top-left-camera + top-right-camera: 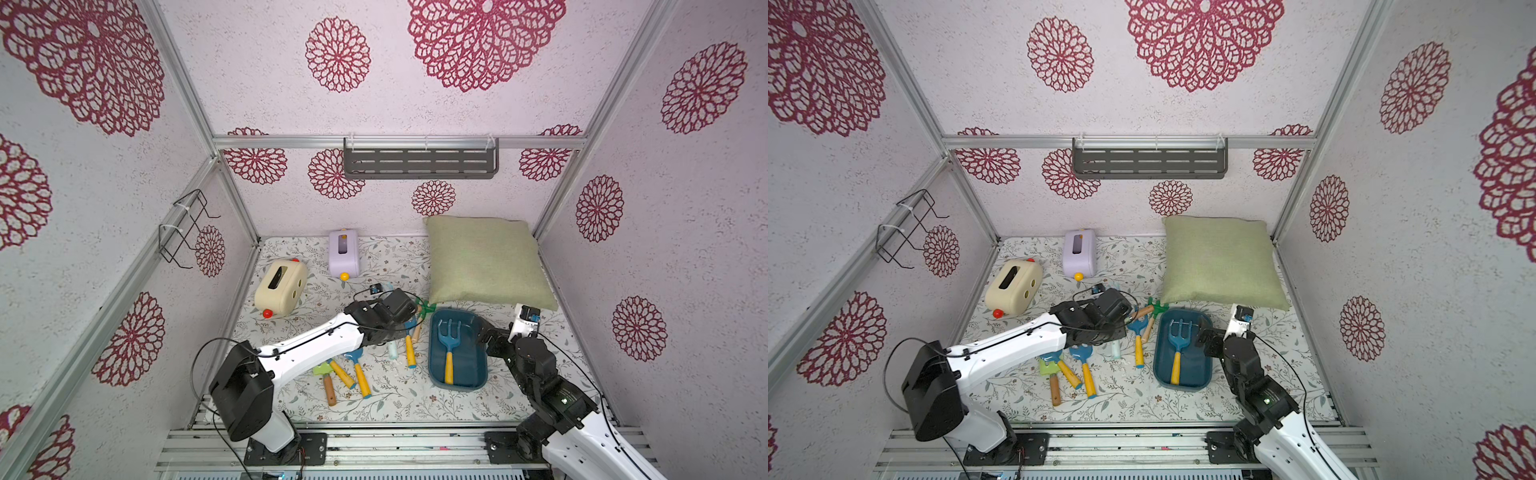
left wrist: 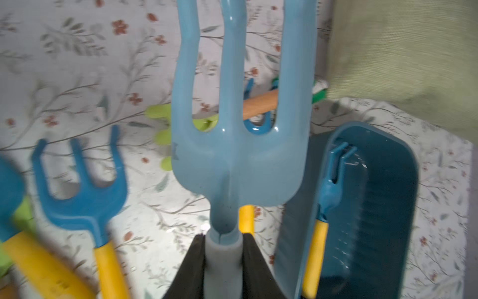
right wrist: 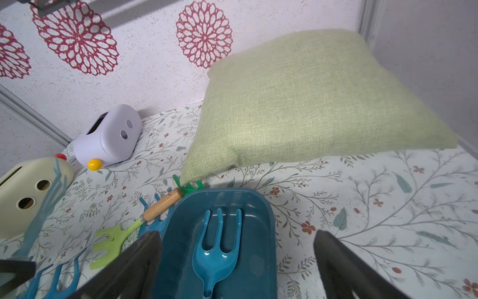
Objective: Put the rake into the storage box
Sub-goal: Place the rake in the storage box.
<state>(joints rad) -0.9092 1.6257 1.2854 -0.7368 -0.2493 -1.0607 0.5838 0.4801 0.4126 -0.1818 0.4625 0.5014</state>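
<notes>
- The left gripper (image 2: 223, 238) has its jaws clamped on the pale grey handle of the rake (image 2: 232, 160), just below the light blue head. Gripping there probably keeps the three tines out in front, where the wrist camera can watch them.
- The rake appears raised off the tabletop (image 1: 415, 399). It hangs over the loose toy tools (image 1: 357, 374) scattered at 9 o'clock of the storage box (image 1: 471, 357), so it is beside the box and not yet in it.
- The box sits at 6 o'clock of the green cushion (image 1: 486, 257). It already holds a darker blue fork (image 1: 449, 345) with a yellow handle, lying lengthwise. The free room looks to be alongside that fork, so a parallel lay-in seems the sensible fit.
- The left arm stretches low from its base at 7 o'clock toward the tabletop's middle. In both top views its wrist hides the jaws.
- The right gripper (image 3: 236, 234) has its jaws wide apart and holds nothing. It is at the box's 3 o'clock rim, perhaps ready to steady the tub.
- The right arm is folded at the elbow from 5 o'clock, its wrist turned toward 9 o'clock.
</notes>
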